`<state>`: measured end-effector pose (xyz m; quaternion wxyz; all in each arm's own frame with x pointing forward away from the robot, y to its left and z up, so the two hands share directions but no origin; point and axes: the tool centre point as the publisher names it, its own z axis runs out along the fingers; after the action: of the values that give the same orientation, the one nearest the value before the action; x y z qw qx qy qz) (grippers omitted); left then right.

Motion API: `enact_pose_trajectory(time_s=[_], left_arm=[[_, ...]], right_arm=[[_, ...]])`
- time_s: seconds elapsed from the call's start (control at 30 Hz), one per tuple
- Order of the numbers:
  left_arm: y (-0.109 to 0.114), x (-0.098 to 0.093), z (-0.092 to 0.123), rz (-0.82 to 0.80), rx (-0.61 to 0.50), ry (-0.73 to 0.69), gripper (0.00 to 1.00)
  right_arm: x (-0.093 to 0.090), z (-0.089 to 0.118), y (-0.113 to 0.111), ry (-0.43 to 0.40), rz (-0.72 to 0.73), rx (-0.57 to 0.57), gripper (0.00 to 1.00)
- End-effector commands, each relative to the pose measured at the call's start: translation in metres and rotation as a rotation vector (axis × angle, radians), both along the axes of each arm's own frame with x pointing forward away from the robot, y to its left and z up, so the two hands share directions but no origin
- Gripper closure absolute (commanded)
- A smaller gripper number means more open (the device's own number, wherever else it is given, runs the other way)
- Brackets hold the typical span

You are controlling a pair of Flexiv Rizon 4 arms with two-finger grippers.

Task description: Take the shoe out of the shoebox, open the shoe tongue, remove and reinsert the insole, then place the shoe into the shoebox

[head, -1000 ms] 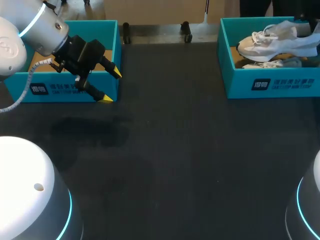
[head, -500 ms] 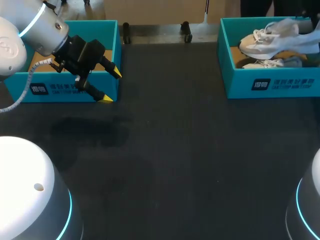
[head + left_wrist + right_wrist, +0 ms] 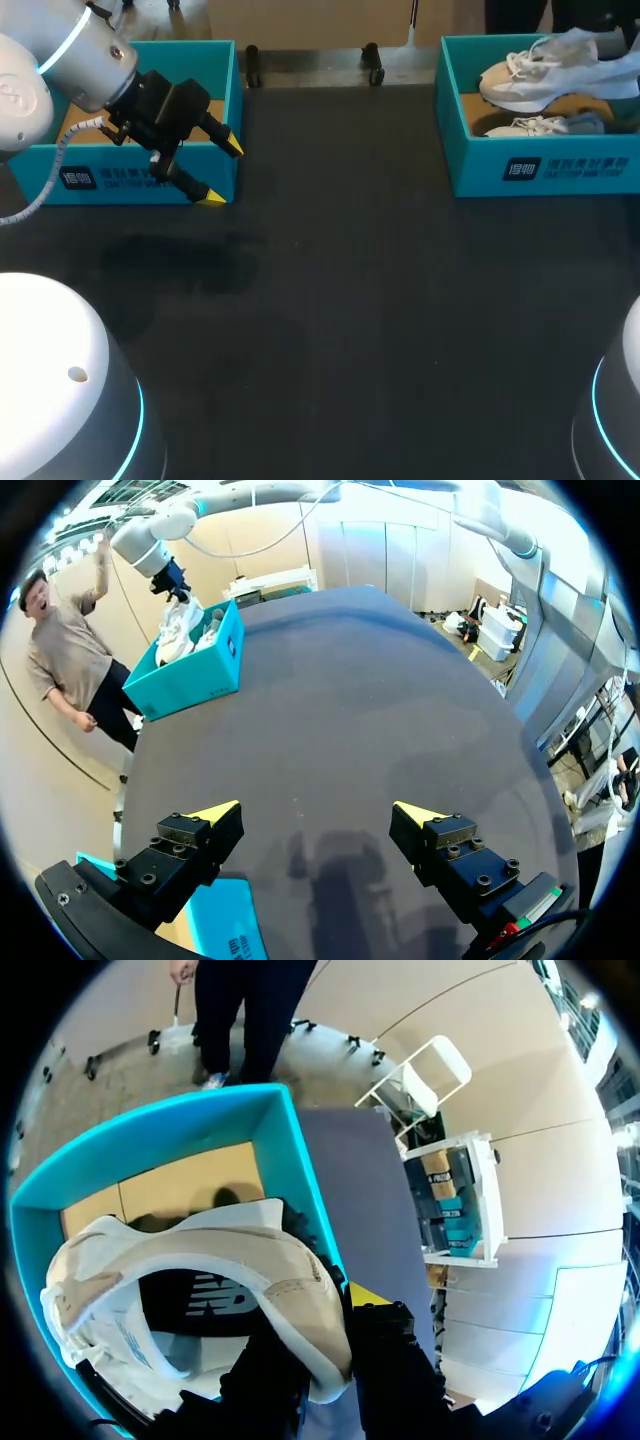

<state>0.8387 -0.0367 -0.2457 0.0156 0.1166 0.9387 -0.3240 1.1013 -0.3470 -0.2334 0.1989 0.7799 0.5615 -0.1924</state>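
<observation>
Gripped white sneaker [image 3: 545, 72] by heel collar with right gripper [image 3: 322, 1332], raised over teal shoebox [image 3: 545, 165] at far right of desk [image 3: 380, 300], with second sneaker [image 3: 545, 126] inside. Hung left gripper [image 3: 222, 172] wide open beside near-right corner of far-left teal box [image 3: 120, 180].

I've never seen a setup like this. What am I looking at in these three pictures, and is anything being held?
This is a robot with two arms at a dark table. One picture looks down from above. The two round ones come from a camera on each wrist. The right pincer is shut on the rim of a pale sneaker, holding it over the right shoebox, where a second sneaker lies. The left pincer is open and empty, near the left shoebox.
</observation>
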Motion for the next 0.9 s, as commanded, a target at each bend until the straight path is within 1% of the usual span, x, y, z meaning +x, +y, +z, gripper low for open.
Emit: enact_pose_trajectory(time_s=[0.03,0.3,0.9], left_arm=[[0.0,-0.001,0.001,0.001,0.004,-0.002,0.0],[0.0,-0.001,0.001,0.001,0.004,-0.002,0.0],[0.0,-0.001,0.001,0.001,0.004,-0.002,0.0]], right_arm=[[0.007,0.006,0.0,0.005,0.002,0.002,1.0],[0.019,0.001,0.0,-0.003,0.016,0.0,1.0],[0.036,-0.011,-0.003,-0.015,0.026,0.002,1.0]])
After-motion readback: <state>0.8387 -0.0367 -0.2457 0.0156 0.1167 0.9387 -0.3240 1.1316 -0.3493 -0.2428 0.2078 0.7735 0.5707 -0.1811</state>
